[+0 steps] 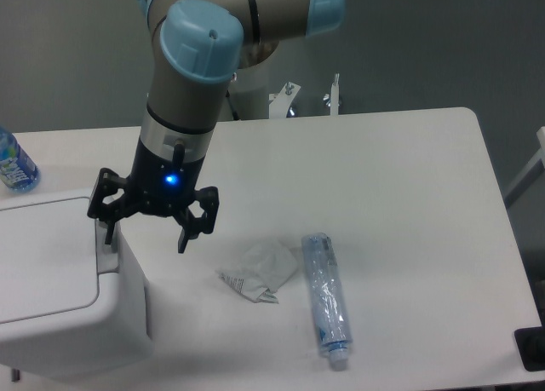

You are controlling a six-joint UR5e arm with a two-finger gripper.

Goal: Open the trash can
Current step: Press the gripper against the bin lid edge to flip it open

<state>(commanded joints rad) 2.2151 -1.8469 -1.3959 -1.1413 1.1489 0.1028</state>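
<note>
White plastic trash can [60, 297], boxy with rounded corners, sits at the table's [383, 169] front-left corner; its flat rectangular lid is down, with a small grey push tab on the lid's right edge. One robot arm [192, 84] reaches down from above, and its black two-finger gripper [145, 238] hangs spread wide and holding nothing, one fingertip [106, 235] at the tab (whether it touches cannot be told). One crumpled paper wrapper [258, 272] and one clear plastic bottle [325, 296] lie side by side near the front. A second bottle [13, 163], blue-labelled, shows at the left edge; its lettering is unreadable.
</note>
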